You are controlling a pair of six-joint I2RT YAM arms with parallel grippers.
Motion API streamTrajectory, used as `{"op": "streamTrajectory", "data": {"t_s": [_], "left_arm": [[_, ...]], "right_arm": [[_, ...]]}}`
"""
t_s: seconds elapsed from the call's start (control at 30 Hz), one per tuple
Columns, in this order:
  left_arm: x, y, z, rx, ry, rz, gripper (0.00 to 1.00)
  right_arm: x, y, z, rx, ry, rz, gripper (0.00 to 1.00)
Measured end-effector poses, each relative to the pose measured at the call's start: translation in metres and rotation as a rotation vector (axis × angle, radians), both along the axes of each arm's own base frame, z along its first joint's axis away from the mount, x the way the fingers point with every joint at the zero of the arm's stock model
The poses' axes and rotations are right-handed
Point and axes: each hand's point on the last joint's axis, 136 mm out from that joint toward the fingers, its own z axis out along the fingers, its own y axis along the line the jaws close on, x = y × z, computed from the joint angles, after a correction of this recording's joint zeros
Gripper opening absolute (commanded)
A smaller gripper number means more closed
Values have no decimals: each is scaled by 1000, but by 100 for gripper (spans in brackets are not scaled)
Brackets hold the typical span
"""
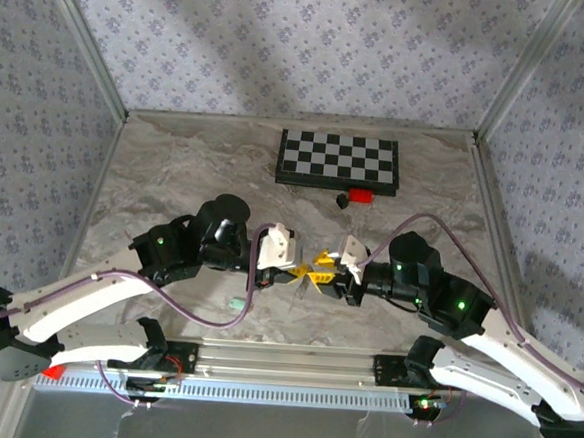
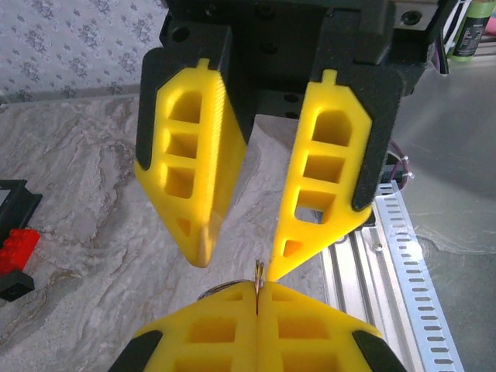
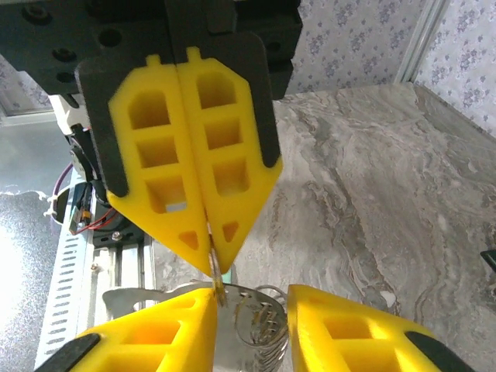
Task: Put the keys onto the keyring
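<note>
My left gripper is shut on the keyring, a thin metal ring seen edge-on and sticking out past the fingertips. In the right wrist view the same ring edge pokes down from the shut left fingers. My right gripper faces it tip to tip, jaws apart. Between its fingers lie wire coils and a flat silvery piece that looks like a key. One right fingertip nearly touches the ring. A tiny mint-green key lies on the table near the left arm.
A checkerboard lies at the back of the marble table, with a small red block and a black block just in front of it. The slotted metal rail runs along the near edge. Wallpapered walls close in on three sides.
</note>
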Motion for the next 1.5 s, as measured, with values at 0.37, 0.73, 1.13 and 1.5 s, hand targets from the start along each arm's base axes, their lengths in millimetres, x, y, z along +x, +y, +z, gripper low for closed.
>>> {"op": "streamTrajectory", "data": {"t_s": [0.37,0.73,1.13,1.5], "left_arm": [[1,1,-7,27,9,10,0],[5,1,-1,0,2,40,24],[-6,14,19,-209,35,72,33],[-20,15,69,-445,82,16,39]], "right_arm": [[-3,6,-5,-15,5,20,18],[-2,3,2,-6,-34,8,0],[-17,-9,32,208,-84,30,0],[-31,-6,61,374,-75,108,0]]}}
